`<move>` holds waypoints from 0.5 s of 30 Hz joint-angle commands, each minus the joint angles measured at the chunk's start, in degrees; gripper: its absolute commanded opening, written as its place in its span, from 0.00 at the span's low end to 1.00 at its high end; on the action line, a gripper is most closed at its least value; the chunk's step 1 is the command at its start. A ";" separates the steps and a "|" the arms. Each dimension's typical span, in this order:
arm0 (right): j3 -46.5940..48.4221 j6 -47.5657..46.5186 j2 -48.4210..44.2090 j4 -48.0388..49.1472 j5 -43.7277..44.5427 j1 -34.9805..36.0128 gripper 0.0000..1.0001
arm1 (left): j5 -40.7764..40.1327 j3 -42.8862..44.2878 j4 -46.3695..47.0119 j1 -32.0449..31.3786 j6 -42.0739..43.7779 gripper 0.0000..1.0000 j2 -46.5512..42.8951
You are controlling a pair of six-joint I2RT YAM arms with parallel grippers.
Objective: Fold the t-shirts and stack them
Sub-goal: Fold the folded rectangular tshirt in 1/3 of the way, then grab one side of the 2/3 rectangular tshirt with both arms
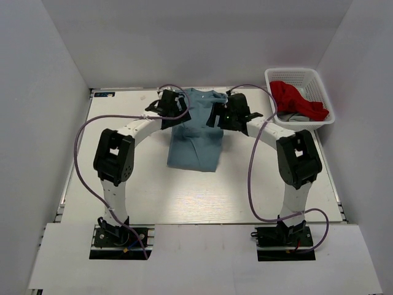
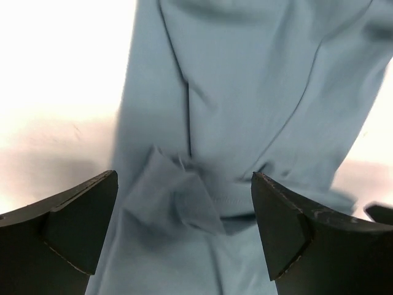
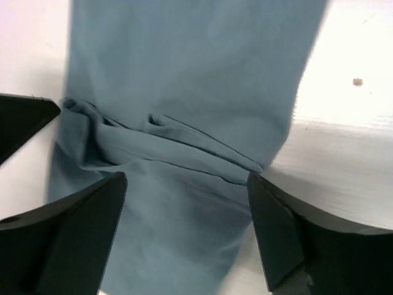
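Overhead view: one grey-blue t-shirt [image 1: 196, 144] lies on the counter [image 1: 123, 184], middle to far side. It is folded into a long strip with its collar at the far end. The left fingers [image 1: 172, 106] sit over its far left edge and the right fingers [image 1: 226, 115] over its far right edge. A white basket [image 1: 268, 77] stands at the far right corner, holding a red garment [image 1: 298, 98].

Left wrist view: the left fingers [image 2: 73, 227] stand wide apart, clamped on nothing. A small bunched flap of the t-shirt [image 2: 245, 92] lies between them, and bare counter [image 2: 55, 74] shows to the left.

Right wrist view: the right fingers [image 3: 288, 233] are likewise spread apart and hold nothing. A creased ridge of the t-shirt [image 3: 184, 61] runs across between them. Whether either pair touches the cloth cannot be told.
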 commanded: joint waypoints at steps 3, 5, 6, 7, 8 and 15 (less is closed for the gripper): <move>-6.59 -0.55 -9.62 6.09 -6.70 -0.05 0.90 | -0.79 -4.34 0.31 1.57 0.17 0.99 -9.62; -12.54 -0.02 -12.88 5.92 -7.41 -0.22 0.90 | 0.00 -12.04 0.84 1.57 -0.36 0.99 -13.40; -13.89 0.16 -16.11 5.23 -7.76 -0.05 0.90 | 1.14 -14.27 0.84 1.57 -0.36 0.99 -16.90; -16.77 0.33 -16.93 5.04 -9.15 -0.05 0.90 | 1.15 -16.47 0.84 1.57 -0.36 0.99 -18.59; -19.85 0.68 -18.07 5.04 -9.86 0.13 0.90 | 1.76 -20.93 0.84 1.05 -0.36 0.99 -20.26; -32.96 1.91 -24.84 4.25 -16.89 1.88 0.90 | 9.32 -37.74 4.26 -0.01 -0.89 0.99 -29.77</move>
